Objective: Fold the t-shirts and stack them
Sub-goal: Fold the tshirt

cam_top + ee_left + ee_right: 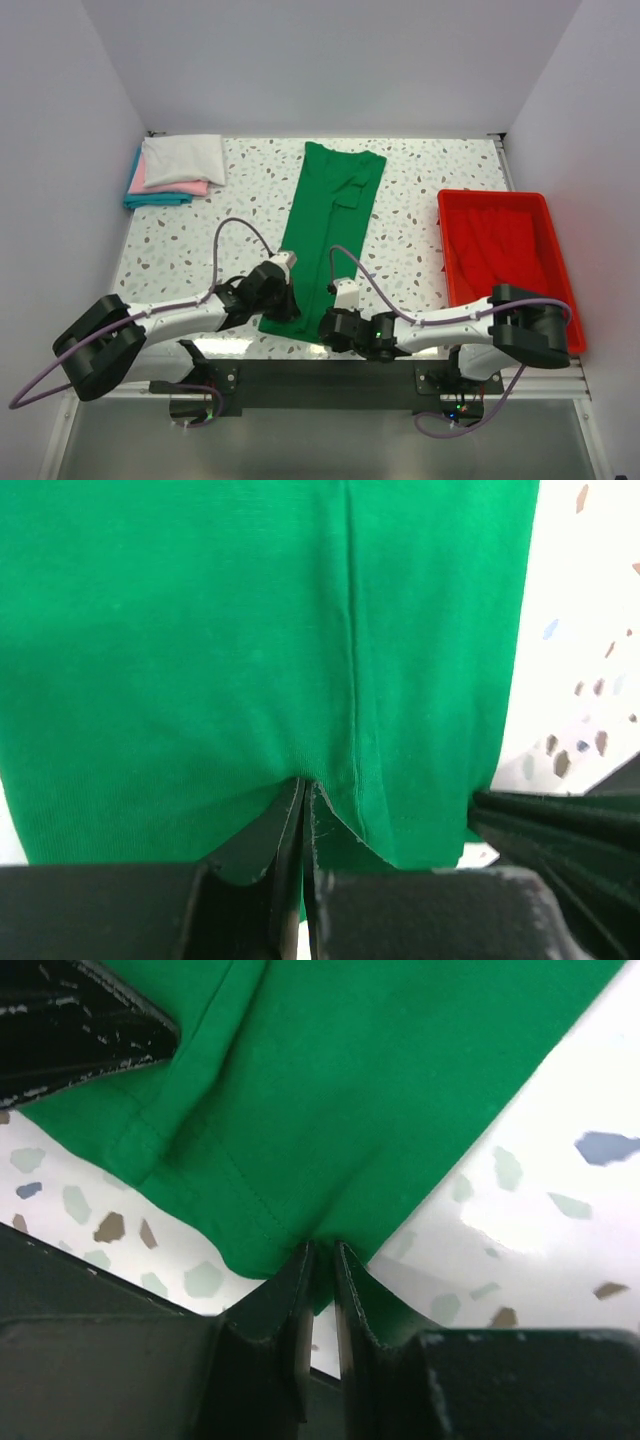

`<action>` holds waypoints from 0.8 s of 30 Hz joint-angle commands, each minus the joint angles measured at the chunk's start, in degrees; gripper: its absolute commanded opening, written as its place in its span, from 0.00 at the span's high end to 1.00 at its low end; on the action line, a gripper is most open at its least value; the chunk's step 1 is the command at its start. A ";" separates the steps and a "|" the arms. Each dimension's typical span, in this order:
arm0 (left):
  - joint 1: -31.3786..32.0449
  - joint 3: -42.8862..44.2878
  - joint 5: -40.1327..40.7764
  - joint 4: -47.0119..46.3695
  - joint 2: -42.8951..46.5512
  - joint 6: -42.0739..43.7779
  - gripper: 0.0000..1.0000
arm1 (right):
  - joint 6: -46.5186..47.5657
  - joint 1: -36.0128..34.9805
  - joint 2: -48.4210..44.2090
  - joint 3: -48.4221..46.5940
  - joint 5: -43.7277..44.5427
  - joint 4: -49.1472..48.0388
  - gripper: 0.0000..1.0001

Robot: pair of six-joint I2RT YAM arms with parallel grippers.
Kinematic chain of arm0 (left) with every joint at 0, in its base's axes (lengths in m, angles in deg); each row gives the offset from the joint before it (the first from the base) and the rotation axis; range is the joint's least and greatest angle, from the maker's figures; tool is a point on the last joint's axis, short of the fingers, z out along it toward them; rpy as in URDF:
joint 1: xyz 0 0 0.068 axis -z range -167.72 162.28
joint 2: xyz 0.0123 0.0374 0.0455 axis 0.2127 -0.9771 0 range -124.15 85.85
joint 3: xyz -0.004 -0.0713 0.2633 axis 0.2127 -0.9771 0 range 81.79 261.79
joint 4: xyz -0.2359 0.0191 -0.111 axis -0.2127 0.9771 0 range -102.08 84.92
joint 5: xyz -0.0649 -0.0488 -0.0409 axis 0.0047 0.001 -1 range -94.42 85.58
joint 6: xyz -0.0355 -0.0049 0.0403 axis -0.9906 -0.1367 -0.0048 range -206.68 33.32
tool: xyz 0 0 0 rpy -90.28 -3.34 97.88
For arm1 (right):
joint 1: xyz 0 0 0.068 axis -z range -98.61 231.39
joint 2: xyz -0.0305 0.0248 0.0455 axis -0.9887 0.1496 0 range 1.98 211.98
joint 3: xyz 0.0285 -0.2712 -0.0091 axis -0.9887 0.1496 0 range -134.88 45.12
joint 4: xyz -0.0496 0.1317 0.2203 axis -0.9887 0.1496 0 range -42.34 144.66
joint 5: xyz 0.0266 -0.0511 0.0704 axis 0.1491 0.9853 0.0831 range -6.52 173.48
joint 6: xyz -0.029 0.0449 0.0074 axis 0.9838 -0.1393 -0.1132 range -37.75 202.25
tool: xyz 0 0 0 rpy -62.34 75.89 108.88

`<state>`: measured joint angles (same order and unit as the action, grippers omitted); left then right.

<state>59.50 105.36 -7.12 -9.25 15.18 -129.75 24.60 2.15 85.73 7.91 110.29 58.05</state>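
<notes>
From above, I see the green t-shirt (330,215) lying as a long strip in the middle of the table (420,170), with its hem near both arms. The folded stack (185,160) sits at the back left.

In the left wrist view, my left gripper (303,798) is clamped on the hem.

In the right wrist view, the right gripper (320,1257) pinches the hem corner, probably through all layers.

The cloth is light and floppy, so I judge these two hem points a good hold.
</notes>
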 commanded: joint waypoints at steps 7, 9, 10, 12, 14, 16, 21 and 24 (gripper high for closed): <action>8.24 3.50 6.56 2.35 -2.47 -3.51 0.83 | -6.42 -0.21 -13.16 7.76 4.22 11.75 0.83; 8.24 4.99 7.44 4.11 -1.05 -3.34 0.82 | -6.60 -0.21 -15.70 8.64 4.04 13.33 0.82; 8.24 5.60 7.45 4.63 -0.09 -3.08 0.81 | -6.60 -0.21 -16.33 8.82 3.96 13.69 0.82; 8.24 7.45 6.92 5.08 0.45 -2.29 0.81 | -6.86 -0.21 -18.60 9.70 3.78 14.74 0.82; 8.59 8.15 5.43 3.16 1.15 -1.67 0.80 | -7.04 -0.30 -20.10 10.05 4.13 16.14 0.82; 9.20 8.77 4.20 2.27 0.63 -1.49 0.80 | -7.04 -0.21 -22.47 9.79 4.57 17.29 0.82; 11.05 9.56 3.84 1.04 -3.06 -1.31 0.82 | -6.86 -0.30 -26.00 8.39 5.36 20.45 0.81; 13.07 8.68 4.10 -0.02 -5.96 -3.07 0.85 | -6.69 -0.21 -26.88 7.94 5.54 21.60 0.81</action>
<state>70.98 113.56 -2.81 -7.28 11.35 -132.13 18.96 2.15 59.94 17.59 112.74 77.02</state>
